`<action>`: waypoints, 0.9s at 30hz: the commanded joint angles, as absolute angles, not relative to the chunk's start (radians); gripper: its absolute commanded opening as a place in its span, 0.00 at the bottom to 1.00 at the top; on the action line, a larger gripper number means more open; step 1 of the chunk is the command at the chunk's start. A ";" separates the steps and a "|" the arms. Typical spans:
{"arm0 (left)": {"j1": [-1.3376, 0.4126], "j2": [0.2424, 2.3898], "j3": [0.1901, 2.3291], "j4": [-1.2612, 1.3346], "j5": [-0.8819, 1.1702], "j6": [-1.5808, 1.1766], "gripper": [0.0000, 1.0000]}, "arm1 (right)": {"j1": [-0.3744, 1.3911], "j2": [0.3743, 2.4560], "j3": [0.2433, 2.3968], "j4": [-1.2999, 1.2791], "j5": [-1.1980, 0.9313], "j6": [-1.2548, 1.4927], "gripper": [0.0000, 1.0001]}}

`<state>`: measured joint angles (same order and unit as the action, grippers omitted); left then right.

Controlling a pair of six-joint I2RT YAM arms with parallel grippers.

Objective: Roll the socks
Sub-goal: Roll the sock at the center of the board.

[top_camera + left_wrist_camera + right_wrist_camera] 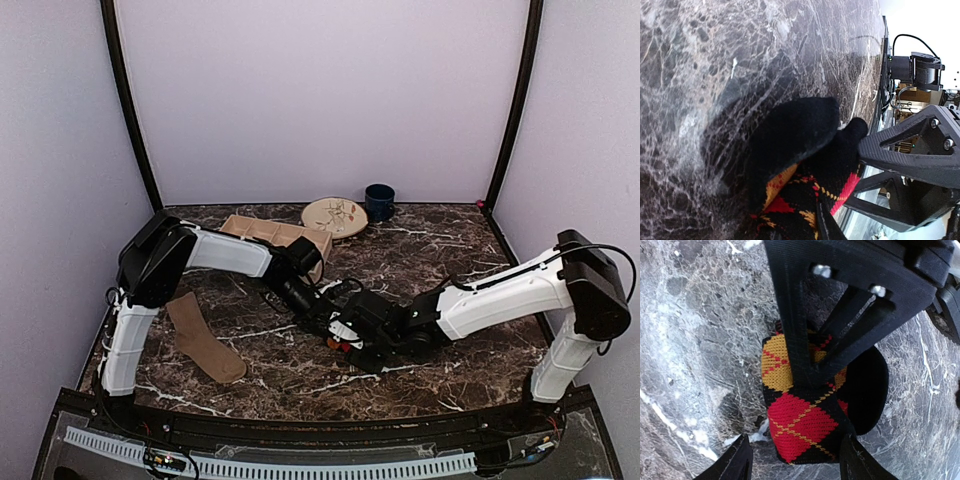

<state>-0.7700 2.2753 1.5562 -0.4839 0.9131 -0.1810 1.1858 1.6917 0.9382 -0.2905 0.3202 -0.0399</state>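
Argyle sock [800, 425]: knit, black with red/orange diamonds, folded into a lump mid-table [450, 240], on the dark veined marble-look top. Left gripper [338, 330] pinches it. Right gripper [796, 450] jaws spread, straddling its end. Tan sock [205, 340] flat, near-left.

Dark marble table [430, 250] carries 1 tan tray [262, 231], 1 patterned plate [334, 216] and 1 dark blue cup [379, 202] at the back.

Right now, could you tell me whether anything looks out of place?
The tan sock lies flat at the left of the table, apart from the argyle sock, which is bunched up at its middle. The two don't match; nothing looks spilled or damaged.
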 commanded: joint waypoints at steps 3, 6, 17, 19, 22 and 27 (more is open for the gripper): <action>-0.766 2.345 1.548 -0.633 0.834 -0.142 0.23 | 1.195 1.736 0.964 -0.248 0.362 -0.086 0.59; -0.765 2.353 1.559 -0.647 0.845 -0.130 0.23 | 1.191 1.752 0.967 -0.236 0.372 -0.090 0.59; -0.765 2.368 1.579 -0.697 0.879 -0.078 0.23 | 1.163 1.818 0.990 -0.200 0.335 -0.088 0.35; -0.765 2.369 1.579 -0.698 0.883 -0.075 0.23 | 1.155 1.818 0.987 -0.204 0.318 -0.085 0.29; -0.762 2.368 1.576 -0.693 0.885 -0.079 0.24 | 1.146 1.814 0.981 -0.213 0.289 -0.077 0.20; -0.743 2.352 1.546 -0.634 0.860 -0.147 0.32 | 1.132 1.802 0.977 -0.226 0.232 -0.059 0.11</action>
<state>-0.7513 2.3119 1.6028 -0.5972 0.9848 -0.1089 1.1542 1.7901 0.9760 -0.2321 0.3069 -0.0799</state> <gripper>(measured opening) 0.293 0.140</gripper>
